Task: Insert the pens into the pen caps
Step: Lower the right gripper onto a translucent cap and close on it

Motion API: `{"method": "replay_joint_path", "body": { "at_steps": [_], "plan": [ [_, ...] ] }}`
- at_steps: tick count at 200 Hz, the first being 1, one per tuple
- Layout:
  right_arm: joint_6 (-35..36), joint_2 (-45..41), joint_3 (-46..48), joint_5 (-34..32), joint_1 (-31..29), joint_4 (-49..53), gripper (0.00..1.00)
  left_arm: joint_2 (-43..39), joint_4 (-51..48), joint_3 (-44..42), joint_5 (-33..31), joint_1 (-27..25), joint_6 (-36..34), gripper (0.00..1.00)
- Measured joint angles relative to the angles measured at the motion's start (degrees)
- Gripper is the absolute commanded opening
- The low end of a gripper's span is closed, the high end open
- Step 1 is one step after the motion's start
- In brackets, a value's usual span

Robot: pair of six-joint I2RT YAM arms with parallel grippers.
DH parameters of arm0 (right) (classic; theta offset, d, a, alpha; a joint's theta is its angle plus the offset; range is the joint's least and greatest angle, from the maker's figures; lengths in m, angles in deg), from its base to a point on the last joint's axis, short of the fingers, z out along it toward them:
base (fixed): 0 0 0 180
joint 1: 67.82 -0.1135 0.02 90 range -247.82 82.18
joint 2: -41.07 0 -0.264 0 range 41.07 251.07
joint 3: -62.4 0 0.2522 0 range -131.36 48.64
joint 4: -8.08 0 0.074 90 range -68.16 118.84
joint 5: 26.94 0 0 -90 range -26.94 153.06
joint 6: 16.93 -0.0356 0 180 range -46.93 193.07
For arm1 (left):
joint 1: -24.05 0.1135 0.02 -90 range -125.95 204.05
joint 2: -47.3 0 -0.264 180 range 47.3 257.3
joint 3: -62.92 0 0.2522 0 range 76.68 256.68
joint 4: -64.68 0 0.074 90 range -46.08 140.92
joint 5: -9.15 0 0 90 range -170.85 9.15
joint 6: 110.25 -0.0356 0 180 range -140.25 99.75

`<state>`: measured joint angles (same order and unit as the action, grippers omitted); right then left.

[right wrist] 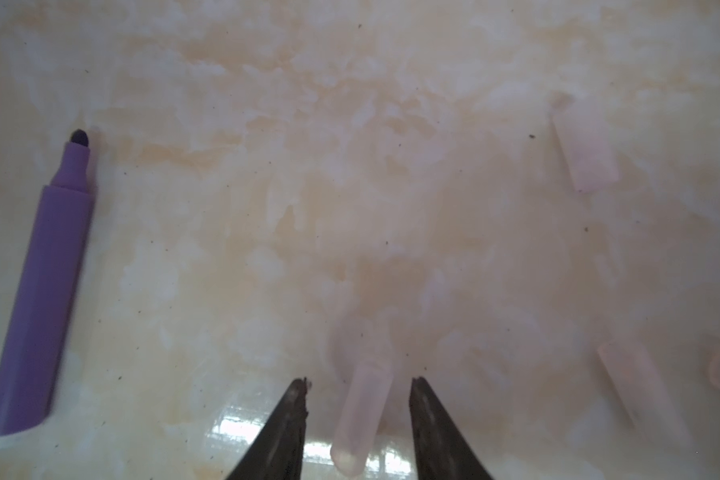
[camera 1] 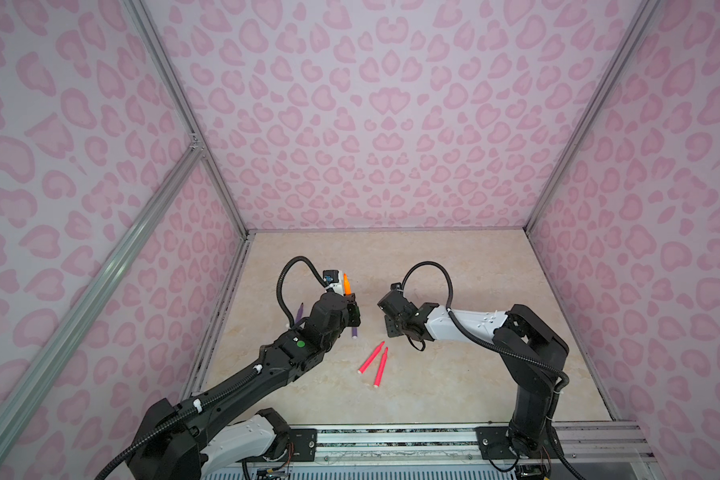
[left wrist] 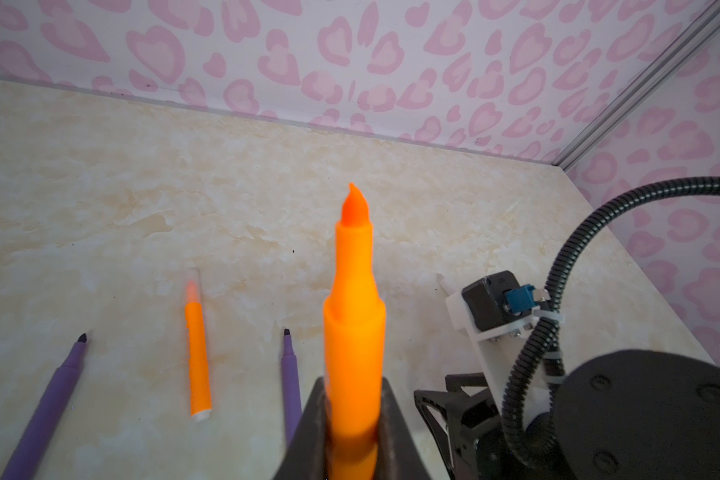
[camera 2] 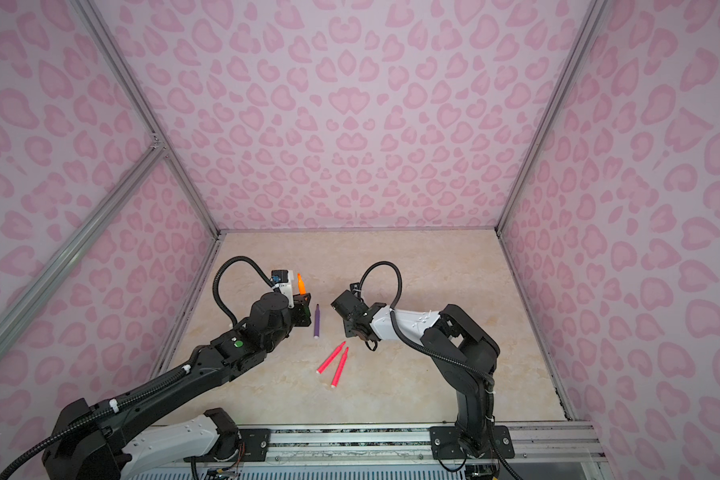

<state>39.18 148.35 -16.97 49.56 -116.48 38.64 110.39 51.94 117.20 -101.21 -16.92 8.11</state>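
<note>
Left tool [left wrist: 352, 390] grips orange pen [left wrist: 352, 291]; right tool [right wrist: 360, 381] apparently straddles cap [right wrist: 360, 415].

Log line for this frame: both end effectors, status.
left end effector: shut on orange pen, tip uncapped | right end effector: open, clear cap between jaws, ungripped, lying on table

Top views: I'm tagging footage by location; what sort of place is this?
Probably a robot test booth: heart-print walls, aluminium frame, marble-look tabletop, left arm and right arm on a rail.
</note>
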Motion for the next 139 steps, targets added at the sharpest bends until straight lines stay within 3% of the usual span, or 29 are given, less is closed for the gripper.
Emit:
{"method": "replay_joint_path", "body": {
  "at_steps": [139],
  "plan": [
    [-1.64,3.39,-0.94,-0.37,0.66,0.66,0.26,-0.31,0.07,-0.31,0.42,0.0,0.0,0.03]
  ]
}}
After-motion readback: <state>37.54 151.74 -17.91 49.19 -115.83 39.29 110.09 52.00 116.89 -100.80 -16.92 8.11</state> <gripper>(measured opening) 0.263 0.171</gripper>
